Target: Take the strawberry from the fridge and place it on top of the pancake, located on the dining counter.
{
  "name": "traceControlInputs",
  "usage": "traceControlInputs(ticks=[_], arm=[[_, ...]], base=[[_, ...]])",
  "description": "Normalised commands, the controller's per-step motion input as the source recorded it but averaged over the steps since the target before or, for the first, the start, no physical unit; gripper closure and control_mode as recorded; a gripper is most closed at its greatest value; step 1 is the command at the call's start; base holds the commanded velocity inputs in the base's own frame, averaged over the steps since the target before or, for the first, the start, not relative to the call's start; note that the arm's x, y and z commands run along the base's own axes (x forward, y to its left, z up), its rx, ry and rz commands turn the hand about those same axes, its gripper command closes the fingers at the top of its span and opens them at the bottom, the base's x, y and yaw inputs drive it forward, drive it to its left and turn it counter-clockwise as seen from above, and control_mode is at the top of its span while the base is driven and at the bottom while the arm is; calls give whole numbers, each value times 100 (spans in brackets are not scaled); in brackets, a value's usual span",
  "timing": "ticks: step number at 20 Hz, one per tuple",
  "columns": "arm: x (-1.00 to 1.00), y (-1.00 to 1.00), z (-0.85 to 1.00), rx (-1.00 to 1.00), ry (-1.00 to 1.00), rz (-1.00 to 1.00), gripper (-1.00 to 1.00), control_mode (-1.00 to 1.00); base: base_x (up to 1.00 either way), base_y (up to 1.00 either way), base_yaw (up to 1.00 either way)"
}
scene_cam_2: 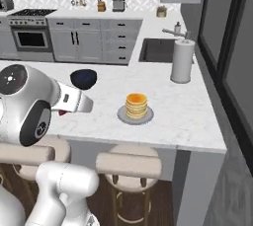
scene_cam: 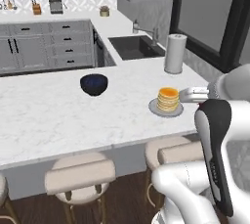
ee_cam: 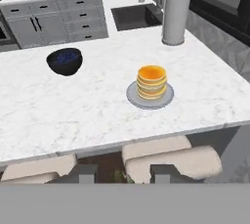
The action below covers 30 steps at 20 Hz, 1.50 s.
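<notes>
pincer (ee_cam: 118,173) hanging off the counter (ee_cam: 73,115) edge, clamped on the strawberry (ee_cam: 118,175) | pancake (ee_cam: 151,82) sitting on its plate (ee_cam: 133,97) | blueberry bowl (ee_cam: 64,61) chilling well left

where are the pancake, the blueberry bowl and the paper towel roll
pancake (ee_cam: 152,74): hand view, syrupy top of the stack
blueberry bowl (ee_cam: 64,61): hand view, berries inside
paper towel roll (ee_cam: 175,17): hand view, middle of its side
</notes>
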Motion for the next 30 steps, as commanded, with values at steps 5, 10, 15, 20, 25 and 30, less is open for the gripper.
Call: traceControlInputs(ticks=[5,10,15,20,25,30], arm=[[0,0,0,0,0,0,100,100],[0,0,0,0,0,0,100,100],[0,0,0,0,0,0,100,100],[60,-6,-12,0,4,5,100,-100],[86,-24,-41,0,0,11,100,-100],[76,-8,-36,-4,3,2,100,-100]], base=[[43,-73,36],[79,-14,22],[85,-7,11],[30,-4,4],[0,0,0],[0,0,0]])
